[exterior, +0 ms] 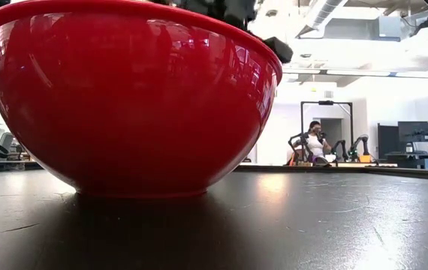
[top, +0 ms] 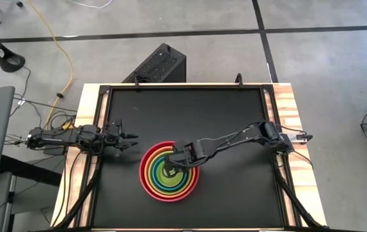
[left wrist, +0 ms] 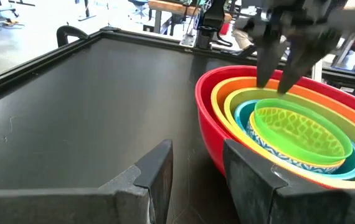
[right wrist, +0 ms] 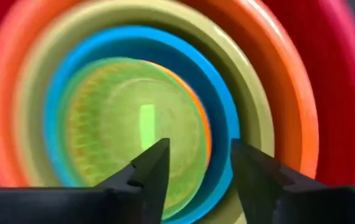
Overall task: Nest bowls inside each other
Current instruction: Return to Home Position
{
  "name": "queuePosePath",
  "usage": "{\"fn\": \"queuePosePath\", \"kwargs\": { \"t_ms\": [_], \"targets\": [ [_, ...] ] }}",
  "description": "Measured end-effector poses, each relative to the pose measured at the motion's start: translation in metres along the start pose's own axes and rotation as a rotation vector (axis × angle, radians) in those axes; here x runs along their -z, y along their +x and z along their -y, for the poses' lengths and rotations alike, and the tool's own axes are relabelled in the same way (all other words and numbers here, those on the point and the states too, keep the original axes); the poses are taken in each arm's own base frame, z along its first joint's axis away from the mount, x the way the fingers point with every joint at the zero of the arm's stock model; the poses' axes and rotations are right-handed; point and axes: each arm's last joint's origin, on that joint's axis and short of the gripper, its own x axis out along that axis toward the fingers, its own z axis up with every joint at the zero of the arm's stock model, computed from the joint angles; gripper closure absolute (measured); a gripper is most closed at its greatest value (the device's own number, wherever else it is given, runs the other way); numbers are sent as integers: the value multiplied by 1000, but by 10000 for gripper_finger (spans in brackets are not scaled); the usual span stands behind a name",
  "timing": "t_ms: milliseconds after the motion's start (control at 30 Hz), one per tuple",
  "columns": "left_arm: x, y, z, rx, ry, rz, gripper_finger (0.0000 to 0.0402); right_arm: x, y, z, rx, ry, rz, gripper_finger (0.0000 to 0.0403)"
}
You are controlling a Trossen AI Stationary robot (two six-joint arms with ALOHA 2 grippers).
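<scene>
The bowls stand nested in one stack on the black table. The big red bowl (top: 146, 183) is outermost, then orange (left wrist: 227, 93), lime green (left wrist: 240, 102) and blue (left wrist: 243, 116). A pale dotted bowl (left wrist: 277, 152) holds the smallest green one (left wrist: 296, 130), which rests in it with its rim above the others. My right gripper (right wrist: 199, 152) hangs open just above the stack's middle, pointing steeply down, its fingers on either side of the smallest bowl's rim without touching. My left gripper (left wrist: 196, 155) waits open and level at the table's left, a little short of the red bowl.
The red bowl (exterior: 124, 105) fills the low view's left and rests on its base. A raised black frame (left wrist: 71, 56) runs round the table. Bare tabletop (top: 190, 109) lies beyond the stack and to its right. A person sits far off in the room behind.
</scene>
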Motion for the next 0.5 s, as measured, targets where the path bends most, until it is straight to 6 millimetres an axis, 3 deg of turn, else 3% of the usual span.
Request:
{"fn": "queuePosePath", "kwargs": {
  "t_ms": [200, 500],
  "targets": [
    [0, 0, 0, 0, 0, -1, 274, -4, -41, 3, -74, -86, 23, 182],
    [0, 0, 0, 0, 0, -1, 274, -4, -121, 14, -212, -414, 155, 181]
  ]
}}
